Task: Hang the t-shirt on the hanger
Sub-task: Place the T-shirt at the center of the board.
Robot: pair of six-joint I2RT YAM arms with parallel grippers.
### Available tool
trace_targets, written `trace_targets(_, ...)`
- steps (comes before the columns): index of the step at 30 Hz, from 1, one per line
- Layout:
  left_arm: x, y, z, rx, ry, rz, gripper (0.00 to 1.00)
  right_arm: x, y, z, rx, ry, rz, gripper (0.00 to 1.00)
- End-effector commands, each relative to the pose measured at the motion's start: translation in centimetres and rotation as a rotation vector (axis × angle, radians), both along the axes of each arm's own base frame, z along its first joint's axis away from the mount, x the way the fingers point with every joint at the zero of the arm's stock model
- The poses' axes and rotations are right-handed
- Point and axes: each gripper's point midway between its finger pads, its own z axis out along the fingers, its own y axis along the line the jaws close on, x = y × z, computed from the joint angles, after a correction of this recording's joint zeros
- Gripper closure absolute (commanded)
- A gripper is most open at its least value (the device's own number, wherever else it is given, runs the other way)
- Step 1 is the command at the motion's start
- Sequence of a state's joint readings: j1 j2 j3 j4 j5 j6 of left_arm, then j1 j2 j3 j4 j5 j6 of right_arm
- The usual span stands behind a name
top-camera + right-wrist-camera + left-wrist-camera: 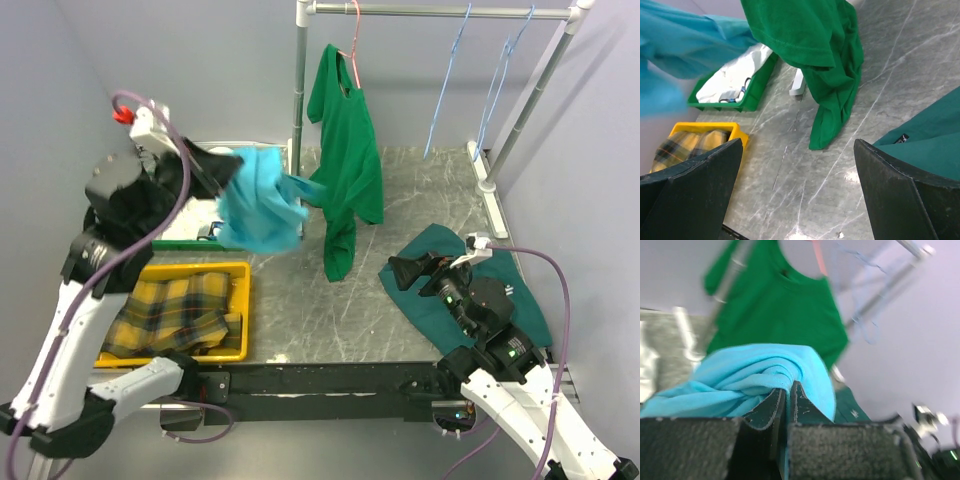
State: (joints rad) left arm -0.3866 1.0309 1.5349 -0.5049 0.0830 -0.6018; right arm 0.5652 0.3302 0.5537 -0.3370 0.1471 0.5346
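My left gripper (225, 172) is shut on the light turquoise t-shirt (260, 205) and holds it bunched in the air above the table's left side. In the left wrist view the cloth (745, 377) is pinched between the closed fingers (760, 410). It also shows in the right wrist view (680, 45). Two thin light-blue wire hangers (445, 95) (498, 85) hang empty on the rail at the back right. My right gripper (403, 268) is open and empty, well above the dark teal garment (440, 300).
A bright green shirt (345, 160) hangs on a pink hanger (354, 45) from the rail (440, 10), its hem near the table. A yellow bin (238, 300) holds plaid cloth. A green tray (757, 85) sits behind it. The rack's post (298, 90) stands mid-back.
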Motion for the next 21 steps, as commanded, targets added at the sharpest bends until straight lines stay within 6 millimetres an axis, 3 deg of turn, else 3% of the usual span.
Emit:
trace_targets(1, -2.8, -2.4, -2.6, 0.008, 0.024, -0.096, 0.99, -0.3, 0.2, 2.6, 0.044, -0.052, 0.017, 0.00)
trace_targets(2, -2.8, -3.2, -5.4, 0.023, 0.076, -0.123, 0.99, -0.4, 0.3, 2.6, 0.047, -0.052, 0.023, 0.00)
trace_targets(4, -3.8, -4.9, -7.6, 0.024, 0.107, -0.203, 0.99, -0.6, 0.5, 2.5, 0.054, -0.047, 0.035, 0.00)
trace_targets(5, -4.0, -5.8, -11.1, 0.052, 0.172, -0.237, 0.99, -0.6, 0.6, 2.5, 0.055, -0.045, 0.038, 0.00)
trace_targets(7, -4.9, -7.8, -14.3, 0.063, 0.229, -0.316, 0.99, -0.6, 0.9, 1.9, 0.053, -0.027, 0.050, 0.00)
trace_targets(8, -5.6, -8.5, -18.4, 0.090, 0.308, -0.353, 0.99, -0.6, 1.1, 1.7, 0.052, -0.017, 0.060, 0.00)
trace_targets(10, -7.1, -10.3, -21.0, 0.058, 0.353, -0.414, 0.99, -0.5, 1.5, 0.7, 0.046, 0.011, 0.074, 0.00)
trace_targets(11, -8.2, -10.7, -24.5, 0.075, 0.422, -0.443, 0.94, -0.6, 1.8, 0.3, 0.048, 0.022, 0.086, 0.00)
trace_targets(13, -9.6, -11.4, -27.4, 0.074, 0.504, -0.456, 0.91, -0.4, 2.3, -1.1, 0.054, 0.058, 0.096, 0.00)
trace_targets(14, -10.2, -11.1, -29.8, 0.086, 0.551, -0.447, 0.82, -0.3, 2.5, -1.6, 0.059, 0.073, 0.102, 0.00)
trace_targets(15, -10.6, -11.0, -30.6, 0.074, 0.578, -0.432, 0.70, -0.3, 3.0, -1.9, 0.079, 0.085, 0.116, 0.00)
trace_targets(17, -11.1, -9.9, -32.7, 0.092, 0.635, -0.380, 0.49, 0.0, 3.5, -4.2, 0.070, 0.152, 0.118, 0.00)
trace_targets(18, -10.7, -9.1, -32.6, 0.077, 0.632, -0.325, 0.39, 0.2, 3.7, -4.6, 0.083, 0.165, 0.117, 0.01)
trace_targets(21, -10.6, -8.0, -31.9, 0.079, 0.606, -0.279, 0.34, 0.8, 3.9, -7.7, 0.071, 0.236, 0.090, 0.05)
